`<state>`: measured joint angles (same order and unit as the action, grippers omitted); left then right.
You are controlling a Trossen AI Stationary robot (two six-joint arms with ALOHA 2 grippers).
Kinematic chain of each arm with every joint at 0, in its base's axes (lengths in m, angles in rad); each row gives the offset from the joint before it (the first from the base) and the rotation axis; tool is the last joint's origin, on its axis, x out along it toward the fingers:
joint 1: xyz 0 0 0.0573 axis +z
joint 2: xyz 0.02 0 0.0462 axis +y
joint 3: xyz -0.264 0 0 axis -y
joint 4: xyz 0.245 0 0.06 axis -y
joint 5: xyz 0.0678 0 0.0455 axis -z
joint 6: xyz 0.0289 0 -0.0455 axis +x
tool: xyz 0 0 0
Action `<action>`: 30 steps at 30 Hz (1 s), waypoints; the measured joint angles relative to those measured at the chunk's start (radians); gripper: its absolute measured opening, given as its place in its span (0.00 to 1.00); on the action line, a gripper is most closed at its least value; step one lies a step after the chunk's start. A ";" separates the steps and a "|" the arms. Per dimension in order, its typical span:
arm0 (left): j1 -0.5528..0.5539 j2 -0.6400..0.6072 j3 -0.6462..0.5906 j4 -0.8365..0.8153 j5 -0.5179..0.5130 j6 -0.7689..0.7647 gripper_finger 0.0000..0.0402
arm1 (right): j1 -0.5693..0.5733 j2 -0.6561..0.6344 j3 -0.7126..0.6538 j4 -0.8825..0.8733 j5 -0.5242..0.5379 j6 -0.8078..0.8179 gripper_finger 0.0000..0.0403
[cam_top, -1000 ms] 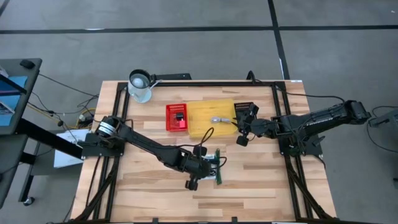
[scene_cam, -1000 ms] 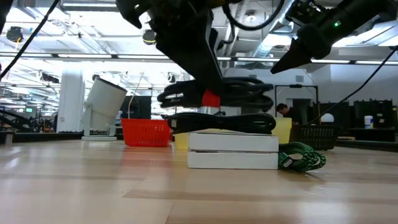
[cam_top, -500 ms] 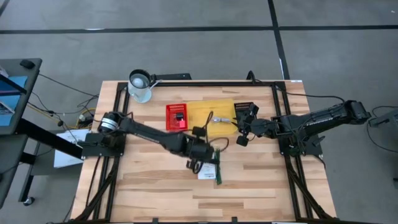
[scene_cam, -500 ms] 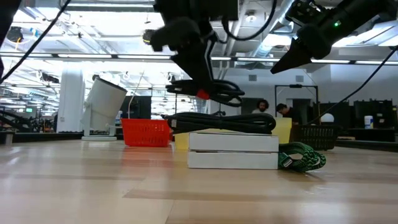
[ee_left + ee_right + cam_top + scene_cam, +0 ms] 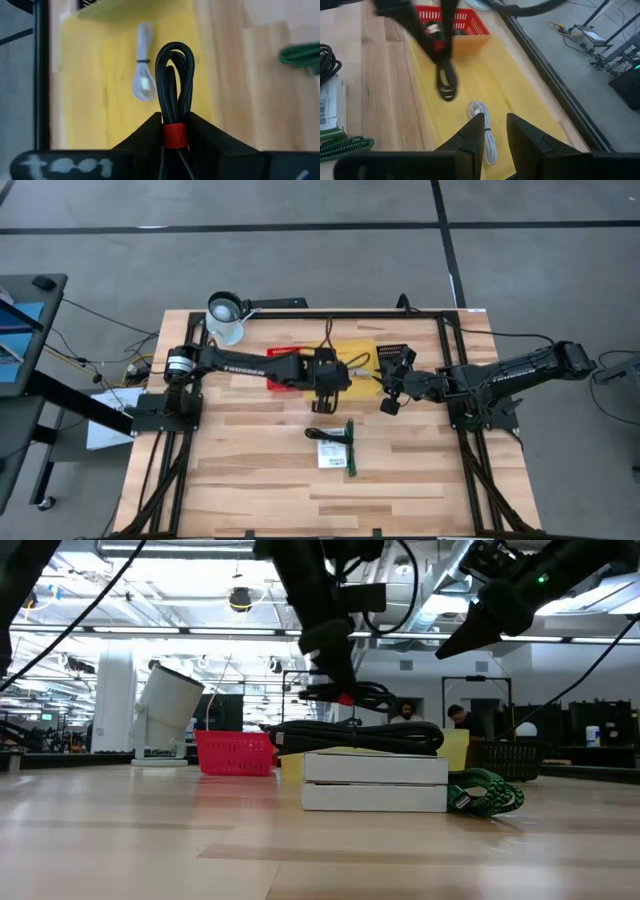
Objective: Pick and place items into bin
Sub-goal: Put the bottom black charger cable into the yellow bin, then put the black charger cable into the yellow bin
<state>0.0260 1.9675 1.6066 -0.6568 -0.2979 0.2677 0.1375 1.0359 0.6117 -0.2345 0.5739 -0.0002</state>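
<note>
The left gripper is suspended above the yellow tray, just beside the red basket. Its fingers are drawn in tight on the red band of a coiled black cable, which hangs clear of the surface with its loop pointing away from the wrist. Holding it at the band keeps the coil gathered, so it should drop as one bundle.

A small white cable already lies in the tray, which suggests the tray serves as the bin for this task. The carried cable appears positioned for release there.

The right gripper waits at the tray's far edge, its fingers slightly parted and holding nothing; it stands clear of the left arm's approach.

Still to collect near the table's middle: a second black cable lying on the flat white packet, with a coiled green cord alongside. The white lamp-like cylinder stands at the far left corner, apart from the work
</note>
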 joint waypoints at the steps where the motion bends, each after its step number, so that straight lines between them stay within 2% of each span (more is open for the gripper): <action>1: 0.013 0.000 0.000 0.016 0.009 0.011 0.18 | 0.000 0.000 0.000 -0.004 0.000 0.000 0.19; 9: 0.122 0.000 0.000 0.061 0.088 0.063 0.18 | 0.000 0.000 0.000 -0.021 0.001 0.001 0.19; 14: 0.173 0.000 0.000 0.074 0.176 0.077 0.20 | 0.000 0.000 0.000 -0.021 0.001 0.001 0.19; 26: 0.197 0.000 0.000 0.085 0.182 0.091 0.40 | 0.000 0.000 0.000 -0.020 0.003 0.002 0.19; 30: 0.189 0.000 0.000 0.084 0.182 0.074 0.43 | 0.000 0.000 0.000 -0.020 0.003 0.002 0.19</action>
<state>0.2153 1.9678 1.6062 -0.5728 -0.1159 0.3416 0.1375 1.0359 0.6117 -0.2546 0.5766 0.0021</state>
